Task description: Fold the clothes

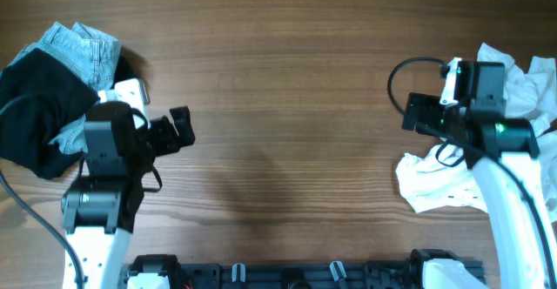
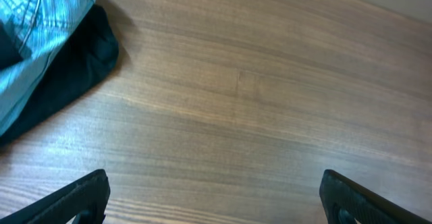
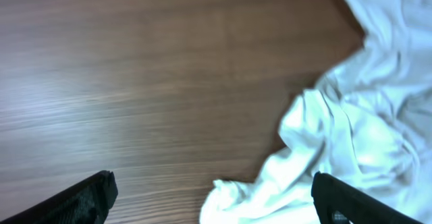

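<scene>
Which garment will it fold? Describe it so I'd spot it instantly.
Go to the right edge of the wooden table. A crumpled white T-shirt lies there. It alone is white; the black garment and light-blue denim piece lie far left.

Crumpled white T-shirt (image 3: pixel 364 136) lies on wooden table (image 3: pixel 135 69), partly between the wide-spread fingers (image 3: pixel 84 198).
</scene>
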Controlling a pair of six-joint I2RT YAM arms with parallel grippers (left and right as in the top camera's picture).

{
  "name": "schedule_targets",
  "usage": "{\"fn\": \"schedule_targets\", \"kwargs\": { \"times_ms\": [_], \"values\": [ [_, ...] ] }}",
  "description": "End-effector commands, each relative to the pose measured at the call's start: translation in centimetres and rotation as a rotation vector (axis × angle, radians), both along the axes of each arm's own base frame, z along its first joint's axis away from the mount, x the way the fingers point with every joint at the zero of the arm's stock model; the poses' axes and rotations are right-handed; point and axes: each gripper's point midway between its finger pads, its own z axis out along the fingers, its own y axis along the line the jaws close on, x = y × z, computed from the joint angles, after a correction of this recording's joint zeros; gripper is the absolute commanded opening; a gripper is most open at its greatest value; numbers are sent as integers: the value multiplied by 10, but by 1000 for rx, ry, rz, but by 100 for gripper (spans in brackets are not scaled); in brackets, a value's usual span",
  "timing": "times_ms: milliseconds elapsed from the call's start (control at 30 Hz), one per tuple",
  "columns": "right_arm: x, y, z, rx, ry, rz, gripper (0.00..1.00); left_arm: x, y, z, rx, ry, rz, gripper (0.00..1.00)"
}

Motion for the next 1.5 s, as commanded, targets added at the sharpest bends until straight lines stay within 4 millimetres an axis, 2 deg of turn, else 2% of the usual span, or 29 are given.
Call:
{"fn": "schedule_targets", "kwargs": {
  "times_ms": [0, 100, 133, 200, 267, 333, 400, 433, 467, 500, 533, 600, 633, 700, 733, 767, 833, 867, 933, 967, 1000, 1100, 1133, 1200, 1267, 1333, 1367, 1400, 1467],
  "values": [
    [-17, -62, -20, -42, 82, -419, 97, 7, 0, 5, -7, 5, -1, 100],
    [-20, -102, -36, -21, 97, -548, 95, 7, 0, 6, -7, 0, -2, 100],
    [-24, -114, -44, 5, 112, -591, 90, 8, 0, 6, -7, -1, -1, 100],
    [-18, -121, -59, 43, 140, -541, 87, 7, 0, 6, -7, -1, -1, 100],
    [-19, -131, -78, 11, 198, -545, 82, 8, 0, 6, -7, -1, -1, 100],
    [-23, -139, -95, -30, 257, -568, 73, 7, 0, 6, -7, -1, -1, 100],
    [-18, -140, -109, -18, 274, -571, 65, 8, 0, 6, -7, -1, -1, 100],
    [-14, -140, -118, -7, 281, -567, 54, 7, 0, 6, -7, -1, -1, 100],
    [-11, -138, -125, 10, 288, -556, 26, 7, 0, 6, -7, -1, -1, 100],
    [-7, -131, -128, 51, 284, -520, 5, 7, 0, 6, -7, -1, -1, 100],
    [2, -118, -128, 115, 267, -447, 4, 7, 0, 6, -7, -1, -1, 100],
    [29, -78, -116, 298, 183, -231, 4, 8, 0, 7, -7, -5, -1, 100],
    [49, -38, -94, 445, 96, -35, 4, 9, 0, 8, -7, -12, -2, 99],
    [77, 25, -45, 599, -57, 220, 4, 13, 0, 12, -7, -32, -1, 99],
    [92, 60, -20, 623, -128, 334, 4, 15, -1, 16, -8, -51, -2, 99],
    [102, 81, -6, 621, -174, 387, 4, 17, -1, 17, -8, -59, -2, 99],
    [129, 139, 22, 588, -316, 511, 4, 19, -1, 20, -8, -75, -1, 99],
    [137, 160, 29, 564, -363, 529, 4, 20, -1, 21, -8, -78, -2, 99],
    [154, 199, 40, 490, -467, 532, 20, 20, -1, 21, -8, -81, -2, 100],
    [160, 214, 42, 430, -515, 527, 65, 22, -1, 20, -8, -79, -2, 100],
    [166, 216, 39, 367, -534, 485, 100, 23, -1, 19, -8, -76, -2, 100],
    [166, 196, 25, 256, -493, 387, 100, 28, -8, 6, -37, -33, -35, 100],
    [162, 168, 8, 184, -420, 308, 100, 30, -19, -2, -77, -3, -80, 100],
    [141, 110, -22, 64, -249, 168, 100, 32, -40, -15, -166, 51, -171, 100],
    [120, 68, -44, 37, -113, 75, 100, 34, -54, -26, -217, 91, -214, 100],
    [101, 38, -57, 41, -18, -17, 100, 38, -68, -37, -274, 136, -225, 100],
    [92, 27, -62, 56, 25, -50, 100, 39, -80, -43, -304, 161, -250, 100],
    [80, 13, -67, 70, 74, -86, 100, 40, -106, -56, -338, 204, -310, 100],
    [72, 3, -71, 79, 110, -115, 100, 41, -135, -76, -363, 262, -348, 100]
  ]
}}
